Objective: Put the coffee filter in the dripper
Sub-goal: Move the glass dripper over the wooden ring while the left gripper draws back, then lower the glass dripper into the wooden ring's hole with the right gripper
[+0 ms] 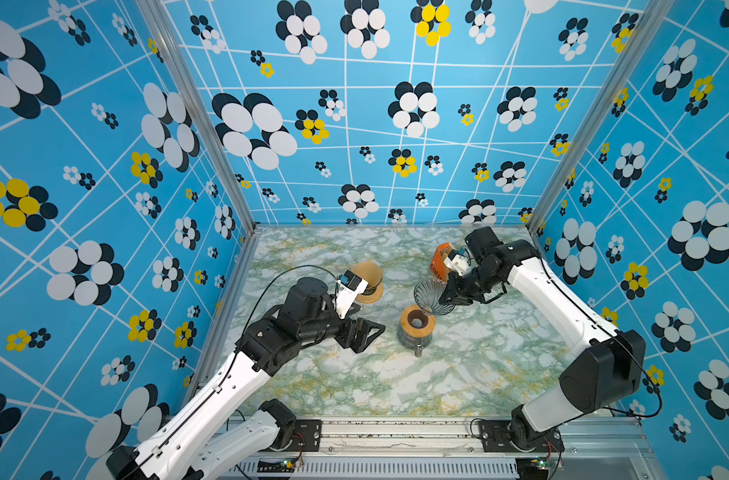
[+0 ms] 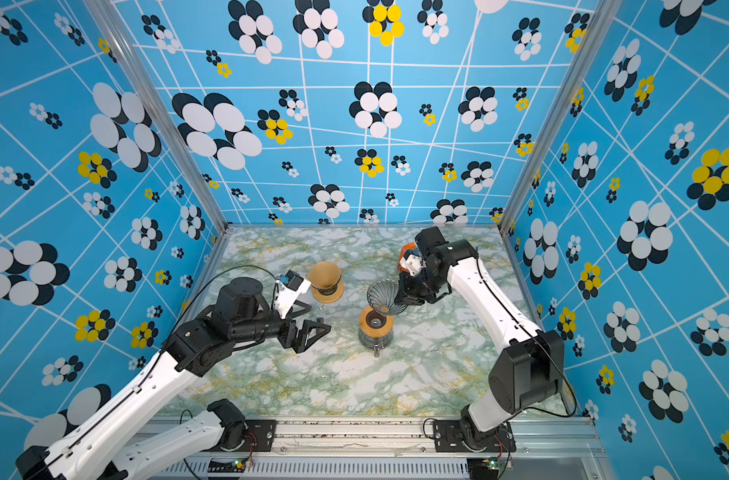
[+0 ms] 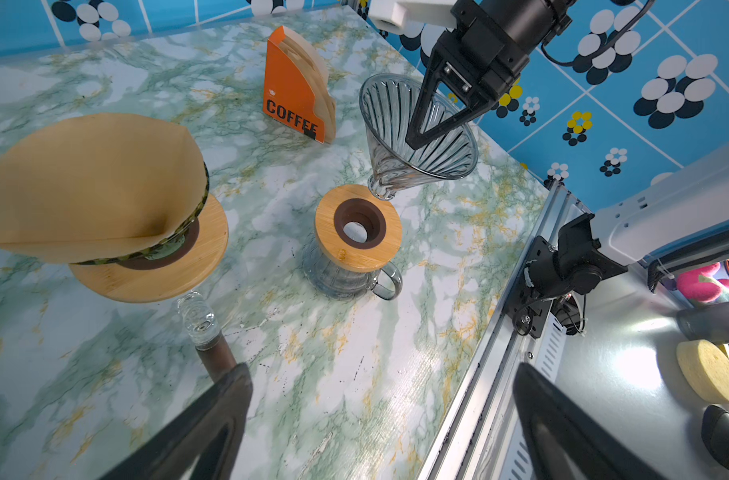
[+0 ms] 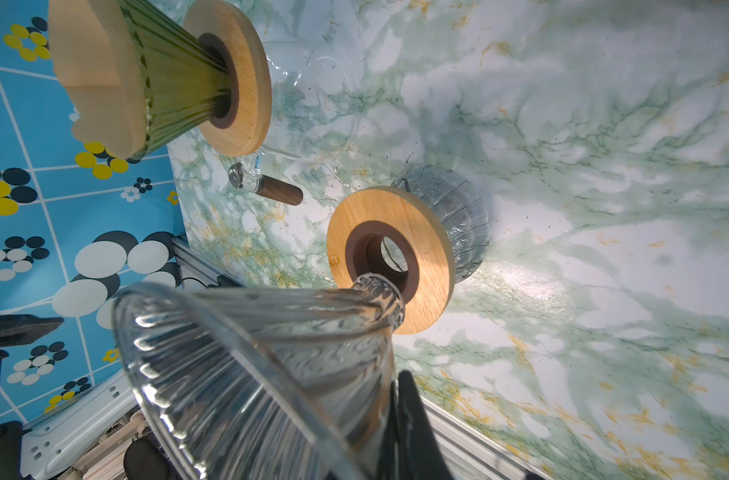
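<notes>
The tabletop (image 3: pixel 333 374) is a smooth, glossy marble-print sheet in green and white. The carafe (image 3: pixel 337 274) on it is clear ribbed glass, topped by a matt, grained wooden collar (image 3: pixel 354 257) with a dull brown, rubbery-looking ring (image 3: pixel 338 220) round its hole. Just above the carafe the clear dripper (image 3: pixel 383 124) is shiny fluted glass; left of the carafe a matt brown paper filter (image 3: pixel 92 178) lines a green dripper (image 4: pixel 171 83) of glossy ribbed glass, and behind the carafe the filter box (image 3: pixel 288 83) is smooth orange cardboard.
</notes>
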Motion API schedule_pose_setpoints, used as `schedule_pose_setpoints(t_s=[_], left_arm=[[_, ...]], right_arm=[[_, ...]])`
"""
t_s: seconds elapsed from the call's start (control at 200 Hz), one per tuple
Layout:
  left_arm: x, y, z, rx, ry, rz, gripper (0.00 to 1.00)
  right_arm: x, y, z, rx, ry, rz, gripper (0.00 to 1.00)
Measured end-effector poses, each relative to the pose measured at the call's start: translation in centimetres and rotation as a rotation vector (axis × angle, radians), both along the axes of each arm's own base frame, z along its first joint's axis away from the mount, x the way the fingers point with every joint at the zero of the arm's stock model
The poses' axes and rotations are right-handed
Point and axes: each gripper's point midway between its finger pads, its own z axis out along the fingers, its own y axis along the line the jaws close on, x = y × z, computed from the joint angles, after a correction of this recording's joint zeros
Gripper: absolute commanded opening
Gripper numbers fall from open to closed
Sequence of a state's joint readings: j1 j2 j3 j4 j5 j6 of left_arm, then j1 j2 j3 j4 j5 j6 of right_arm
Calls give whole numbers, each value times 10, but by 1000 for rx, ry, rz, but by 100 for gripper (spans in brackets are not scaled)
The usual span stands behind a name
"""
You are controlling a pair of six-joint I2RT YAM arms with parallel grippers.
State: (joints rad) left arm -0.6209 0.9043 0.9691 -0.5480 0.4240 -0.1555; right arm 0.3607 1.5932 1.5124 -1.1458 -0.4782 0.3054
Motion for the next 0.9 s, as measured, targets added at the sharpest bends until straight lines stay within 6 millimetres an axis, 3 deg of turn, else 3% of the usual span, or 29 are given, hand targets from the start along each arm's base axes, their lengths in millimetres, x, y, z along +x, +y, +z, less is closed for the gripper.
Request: schedule_pose_setpoints(t_s=[0.315,0.9], left_arm=[[-3,1,4,-12,-10,-7,99],[-6,1,8,-24,-16,-16,99]], right_arm=[[-8,13,-7,-28,20,45,10],[-2,22,-29,-20,27,21,9]])
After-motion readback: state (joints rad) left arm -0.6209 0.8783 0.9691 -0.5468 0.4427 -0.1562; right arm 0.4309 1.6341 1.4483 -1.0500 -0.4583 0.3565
